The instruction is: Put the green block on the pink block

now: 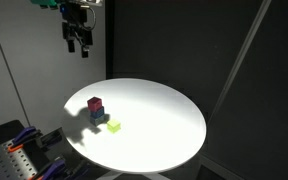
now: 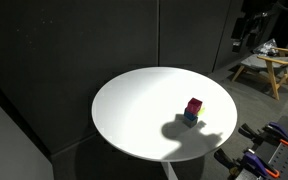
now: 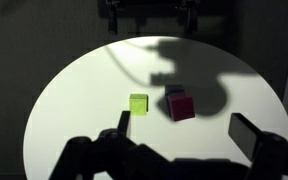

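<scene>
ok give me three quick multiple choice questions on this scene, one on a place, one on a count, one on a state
1. Where is the green block?
A) on the pink block
B) on the table beside the pink block
C) in the gripper

2. How many blocks are on the table?
A) two
B) four
C) five

3. How is the gripper?
A) open and empty, raised well clear of the blocks
B) shut on the green block
C) shut on the pink block

Answers:
1 B: it rests on the white tabletop next to the pink block, which sits on a dark blue block.
2 B: green, pink, dark blue and grey are all there is.
3 A: its jaws stand apart with nothing between them.
</scene>
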{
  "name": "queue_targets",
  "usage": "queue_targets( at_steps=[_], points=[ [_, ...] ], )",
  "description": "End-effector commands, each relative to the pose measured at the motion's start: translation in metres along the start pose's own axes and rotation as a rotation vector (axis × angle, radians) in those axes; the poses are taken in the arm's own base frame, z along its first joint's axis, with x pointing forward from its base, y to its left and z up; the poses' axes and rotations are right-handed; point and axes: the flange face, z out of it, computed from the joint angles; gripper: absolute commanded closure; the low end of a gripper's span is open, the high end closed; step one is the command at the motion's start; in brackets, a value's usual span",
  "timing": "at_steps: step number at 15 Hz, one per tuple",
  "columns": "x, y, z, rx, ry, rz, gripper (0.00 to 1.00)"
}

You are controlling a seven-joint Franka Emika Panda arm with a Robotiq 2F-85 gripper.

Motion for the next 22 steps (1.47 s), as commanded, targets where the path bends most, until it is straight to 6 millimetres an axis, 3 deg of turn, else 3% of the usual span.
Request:
queue_targets(
  at_steps=[1, 17, 22],
  points=[
    [0.024, 0.007, 0.008, -0.01, -0.007, 0.063, 0.0],
    [0.083, 0.035, 0.1, -0.033, -0.018, 0.08, 0.0],
    [0.082, 0.032, 0.112, -0.032, -0.028, 0.074, 0.0]
  ],
)
